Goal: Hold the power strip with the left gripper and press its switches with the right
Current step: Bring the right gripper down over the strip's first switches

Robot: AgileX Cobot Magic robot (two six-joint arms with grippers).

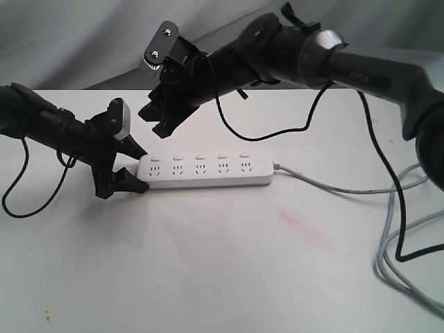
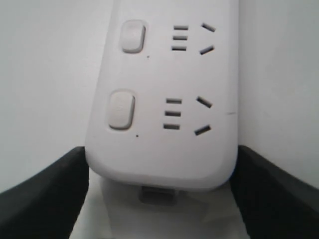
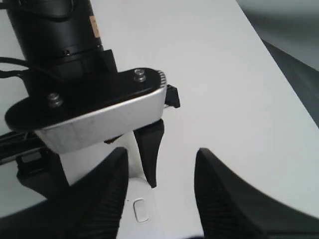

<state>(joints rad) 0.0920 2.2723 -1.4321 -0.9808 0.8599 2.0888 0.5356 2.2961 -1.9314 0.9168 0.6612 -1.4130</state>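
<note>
The white power strip (image 1: 205, 170) lies flat on the white table, its row of switches (image 1: 200, 156) along the far side. My left gripper (image 1: 139, 168) is shut on the strip's left end, one black finger on each long side. In the left wrist view the strip (image 2: 164, 89) runs out from between the left gripper (image 2: 162, 159), and two switches (image 2: 121, 108) show. My right gripper (image 1: 154, 121) hangs open in the air above and behind that left end, touching nothing. The right wrist view shows the right gripper (image 3: 162, 152) spread over the end switch (image 3: 140, 210).
The strip's grey cord (image 1: 333, 186) trails right to a loop of grey cables (image 1: 402, 263) at the table's right edge. A black cable (image 1: 385, 173) hangs from the right arm. A faint pink stain (image 1: 302, 225) marks the table in front of the strip.
</note>
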